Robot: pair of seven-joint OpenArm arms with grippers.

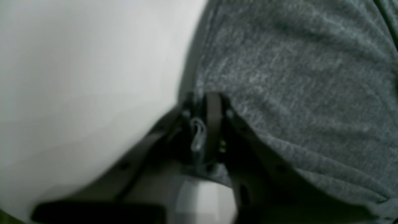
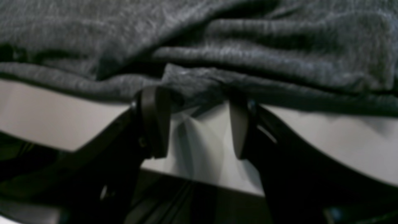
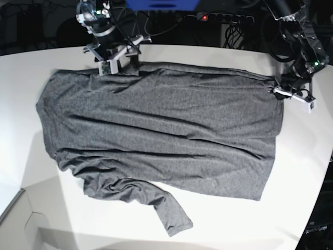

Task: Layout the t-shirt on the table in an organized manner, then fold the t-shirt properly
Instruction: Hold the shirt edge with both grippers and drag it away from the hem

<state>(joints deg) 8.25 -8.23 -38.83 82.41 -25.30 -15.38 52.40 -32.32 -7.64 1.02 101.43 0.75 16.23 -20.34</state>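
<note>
t-shirt (image 3: 161, 130) lying long axis across desk (image 3: 218, 224); left tool (image 1: 205, 102) pinching its hem corner, right tool (image 2: 196, 121) gaping wide at far edge, not gripping.

We see a t-shirt (image 3: 161, 130) in dark charcoal grey, with a fine heathered pattern of lighter grey flecks and no print on it. In the folds the grey becomes almost black. The surface (image 3: 234, 219) under it is plain white, with soft grey shadows near the shirt's edges. The left gripper (image 1: 203, 102) is black, with a pale whitish part on its body below the jaws. The right gripper (image 2: 199, 121) is also black, with matt dark jaws. In the base view we notice a blue panel (image 3: 161, 4) at the top and a small red light (image 3: 204, 17) on a black power strip (image 3: 223, 18).
</note>
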